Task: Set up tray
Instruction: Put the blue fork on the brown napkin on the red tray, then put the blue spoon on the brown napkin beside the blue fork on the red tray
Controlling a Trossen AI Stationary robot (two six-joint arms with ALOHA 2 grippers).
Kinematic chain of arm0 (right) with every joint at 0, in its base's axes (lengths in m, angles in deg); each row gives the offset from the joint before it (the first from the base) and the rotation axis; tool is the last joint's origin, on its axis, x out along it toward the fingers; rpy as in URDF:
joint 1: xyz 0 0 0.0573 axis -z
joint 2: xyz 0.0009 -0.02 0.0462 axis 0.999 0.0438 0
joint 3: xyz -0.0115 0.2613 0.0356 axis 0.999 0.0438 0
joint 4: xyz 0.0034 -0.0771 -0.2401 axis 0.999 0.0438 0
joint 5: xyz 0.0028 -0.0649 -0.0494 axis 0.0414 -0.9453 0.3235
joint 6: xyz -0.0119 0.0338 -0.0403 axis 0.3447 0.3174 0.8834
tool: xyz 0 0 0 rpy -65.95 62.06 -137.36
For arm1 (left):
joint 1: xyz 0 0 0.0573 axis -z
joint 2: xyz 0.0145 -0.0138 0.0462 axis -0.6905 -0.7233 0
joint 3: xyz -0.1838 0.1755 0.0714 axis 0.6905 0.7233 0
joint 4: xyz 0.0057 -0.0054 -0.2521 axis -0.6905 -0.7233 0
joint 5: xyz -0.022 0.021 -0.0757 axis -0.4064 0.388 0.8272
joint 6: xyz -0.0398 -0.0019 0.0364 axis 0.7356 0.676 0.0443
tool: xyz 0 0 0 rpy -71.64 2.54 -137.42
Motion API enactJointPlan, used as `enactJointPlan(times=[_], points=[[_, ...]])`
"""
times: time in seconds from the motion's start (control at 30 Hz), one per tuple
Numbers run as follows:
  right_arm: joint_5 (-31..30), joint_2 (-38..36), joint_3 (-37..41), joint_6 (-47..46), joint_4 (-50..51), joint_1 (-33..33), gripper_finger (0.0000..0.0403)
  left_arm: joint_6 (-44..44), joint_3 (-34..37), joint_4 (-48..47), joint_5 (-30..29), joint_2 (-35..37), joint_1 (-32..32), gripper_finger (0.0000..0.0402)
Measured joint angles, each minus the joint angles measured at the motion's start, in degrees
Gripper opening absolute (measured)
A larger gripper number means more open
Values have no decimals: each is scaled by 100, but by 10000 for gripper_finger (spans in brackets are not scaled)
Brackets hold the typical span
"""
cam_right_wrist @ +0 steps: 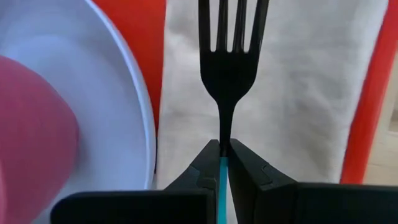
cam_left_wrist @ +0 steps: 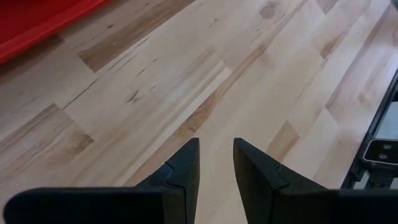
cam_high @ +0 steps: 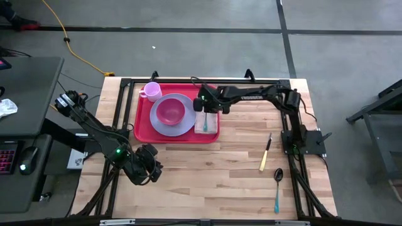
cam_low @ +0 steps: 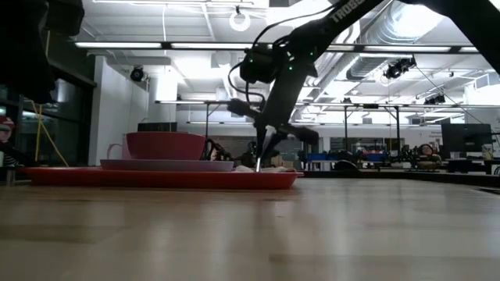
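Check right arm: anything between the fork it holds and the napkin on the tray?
Nothing visible. The right gripper is shut on the fork, which hangs over bare napkin on the tray. The plate lies beside, clear of it.

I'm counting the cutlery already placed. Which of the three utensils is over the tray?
The fork, pinched in the right gripper over the napkin on the red tray. The knife and spoon lie on bare table.
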Motion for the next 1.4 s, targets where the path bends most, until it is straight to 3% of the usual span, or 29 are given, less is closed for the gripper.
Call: enactJointPlan(times=[0.87, 1.13, 1.4], points=[[-44, 66, -4, 234, 103, 151, 12, 0, 0, -9, 2, 0, 0, 129], [281, 66, -127, 564, 126, 152, 12, -84, 0, -6, -3, 0, -1, 129], [360, 6, -860, 1264, 1232, 151, 12, -105, 0, 88, -5, 0, 1, 129]])
